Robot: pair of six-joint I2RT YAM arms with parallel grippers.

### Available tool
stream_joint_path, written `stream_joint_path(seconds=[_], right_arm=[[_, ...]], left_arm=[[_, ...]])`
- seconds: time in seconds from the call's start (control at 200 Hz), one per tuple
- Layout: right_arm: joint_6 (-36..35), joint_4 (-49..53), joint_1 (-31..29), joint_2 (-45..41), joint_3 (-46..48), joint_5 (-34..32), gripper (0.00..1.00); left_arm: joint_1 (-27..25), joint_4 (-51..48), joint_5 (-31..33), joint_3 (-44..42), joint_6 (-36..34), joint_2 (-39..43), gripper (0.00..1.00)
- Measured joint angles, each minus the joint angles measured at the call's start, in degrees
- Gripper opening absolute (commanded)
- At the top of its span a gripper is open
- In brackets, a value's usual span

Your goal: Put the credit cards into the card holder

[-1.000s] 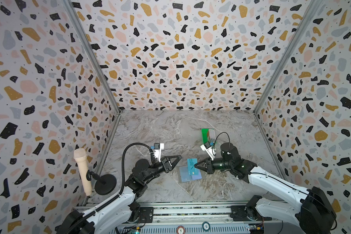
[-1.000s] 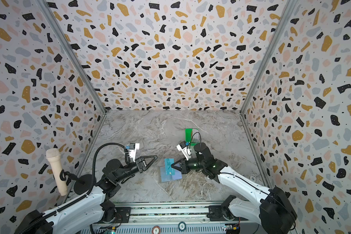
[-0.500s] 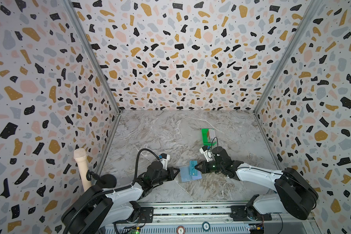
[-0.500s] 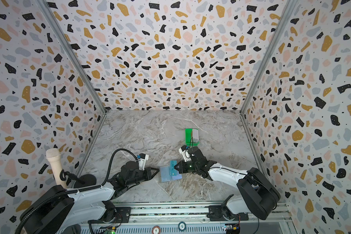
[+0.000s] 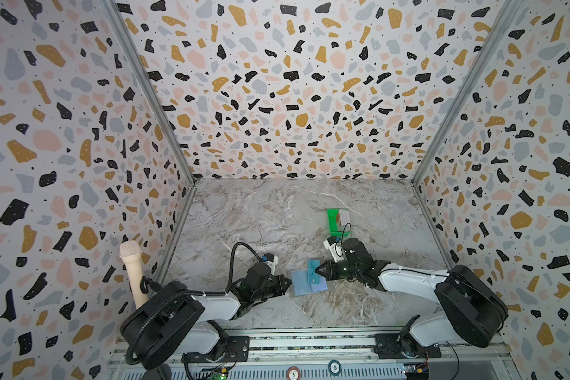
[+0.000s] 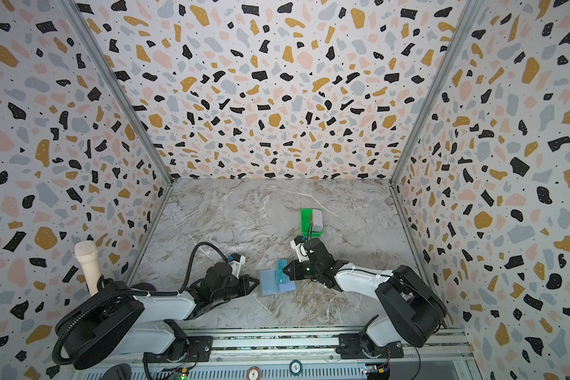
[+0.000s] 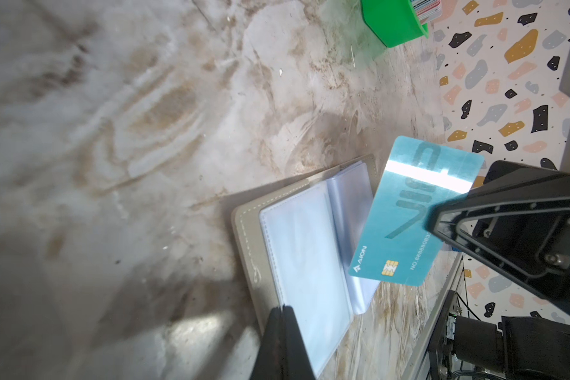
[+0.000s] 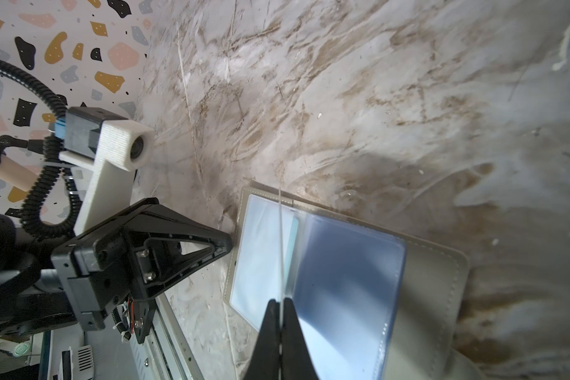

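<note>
The grey card holder (image 5: 300, 285) (image 6: 268, 283) lies open near the table's front, clear pockets (image 7: 303, 246) up. My right gripper (image 5: 316, 271) (image 8: 281, 301) is shut on a teal credit card (image 5: 312, 273) (image 7: 405, 210). The card stands on edge over the holder's middle fold and looks like a thin line (image 8: 279, 230) in the right wrist view. My left gripper (image 5: 290, 283) (image 7: 283, 309) is shut, its tips resting on the holder's left edge (image 8: 241, 237). More credit cards (image 5: 344, 217) (image 6: 317, 218) stand in a green tray (image 5: 333, 220).
The green tray (image 6: 306, 221) (image 7: 392, 23) sits behind the right arm, toward mid-table. A beige microphone (image 5: 133, 273) (image 6: 88, 266) on a black stand rises at the front left by the wall. Speckled walls enclose three sides, and a metal rail (image 5: 310, 342) runs along the front.
The left gripper dropped to the table at the holder's left edge and went from open to shut. The right gripper lowered slightly with the teal card.
</note>
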State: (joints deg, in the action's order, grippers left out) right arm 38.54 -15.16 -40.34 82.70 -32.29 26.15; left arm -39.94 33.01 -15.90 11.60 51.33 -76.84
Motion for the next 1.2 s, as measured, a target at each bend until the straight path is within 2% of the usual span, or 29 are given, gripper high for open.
stream_joint_path(seconds=[0.681,0.956,1.201], right_arm=[[0.94,-1.88,0.17,1.95,0.11,1.70,0.00],[1.92,-3.15,0.22,2.12,1.57,3.02,0.00],[2.64,-4.24,0.22,2.38,1.90,4.33,0.00]], left_arm=[[0.00,0.59,-0.02,0.24,-1.01,-1.81,0.00],[-0.02,0.09,1.18,0.11,-0.09,2.56,0.00],[-0.74,0.70,0.83,0.20,0.83,-1.70,0.00]])
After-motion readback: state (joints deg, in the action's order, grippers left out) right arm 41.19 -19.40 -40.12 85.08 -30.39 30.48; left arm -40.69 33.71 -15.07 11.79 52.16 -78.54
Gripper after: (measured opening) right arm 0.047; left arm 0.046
